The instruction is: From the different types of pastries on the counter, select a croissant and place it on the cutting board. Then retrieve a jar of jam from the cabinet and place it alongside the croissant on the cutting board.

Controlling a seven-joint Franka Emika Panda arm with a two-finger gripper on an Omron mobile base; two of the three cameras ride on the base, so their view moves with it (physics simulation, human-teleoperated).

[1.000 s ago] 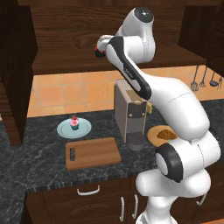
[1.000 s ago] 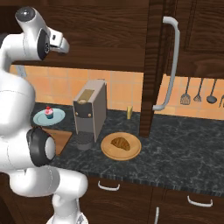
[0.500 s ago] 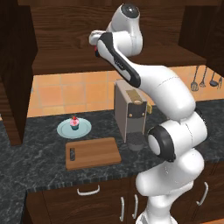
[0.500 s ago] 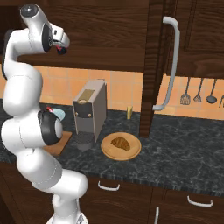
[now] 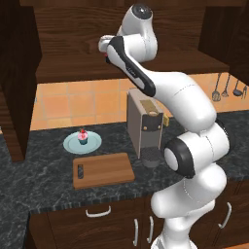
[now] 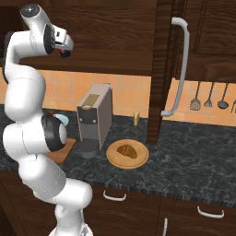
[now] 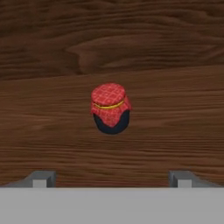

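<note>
While the arm has shifted only slightly at the cabinet (image 5: 73,58) shelf, left base view shows the cutting board (image 5: 103,170) bare, cupcake (image 5: 83,137) on its plate.
Right base view: croissant (image 6: 126,150) sits on the round plate (image 6: 138,161), not on the board, so step 1 looks undone.
Hand view: jar of jam (image 7: 110,108) centred ahead on the shelf, gripper (image 7: 112,178) wide open, holding nothing; jar pickup prob. next.

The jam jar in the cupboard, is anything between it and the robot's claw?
No. In the hand view the jar of jam stands alone on the cabinet shelf, straight ahead of the open gripper, with bare wood between them.
</note>
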